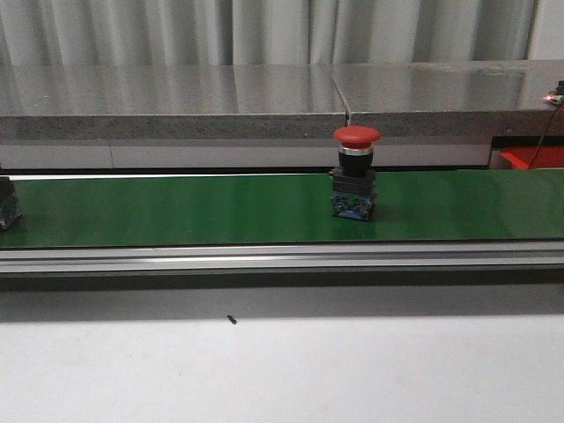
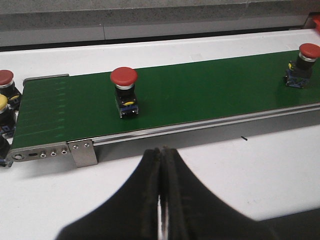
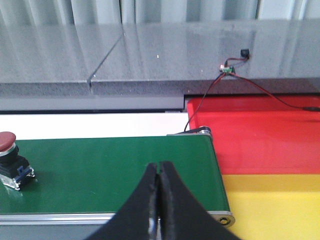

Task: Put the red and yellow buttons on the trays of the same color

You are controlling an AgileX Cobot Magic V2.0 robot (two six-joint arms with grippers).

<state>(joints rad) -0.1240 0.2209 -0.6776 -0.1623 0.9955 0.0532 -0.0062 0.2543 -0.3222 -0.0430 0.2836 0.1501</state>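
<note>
A red button [image 1: 356, 181] stands upright on the green conveyor belt [image 1: 176, 211]; the right wrist view shows the same button [image 3: 10, 159] far from the belt's end. A second red button [image 2: 124, 92] stands farther back along the belt. Off the belt's start wait a red-capped button [image 2: 6, 82] and a yellow button [image 2: 2, 107]. The red tray [image 3: 260, 135] and the yellow tray [image 3: 280, 205] lie side by side past the belt's other end. My left gripper [image 2: 161, 150] is shut and empty over the white table in front of the belt. My right gripper [image 3: 159, 165] is shut and empty above the belt near the trays.
A grey stone counter [image 1: 264, 97] runs behind the belt. A small circuit board [image 3: 227, 69] with a red wire sits on it above the red tray. The belt's aluminium rail [image 1: 282, 257] borders the white table [image 1: 352, 370], which bears a small black speck [image 1: 231, 320].
</note>
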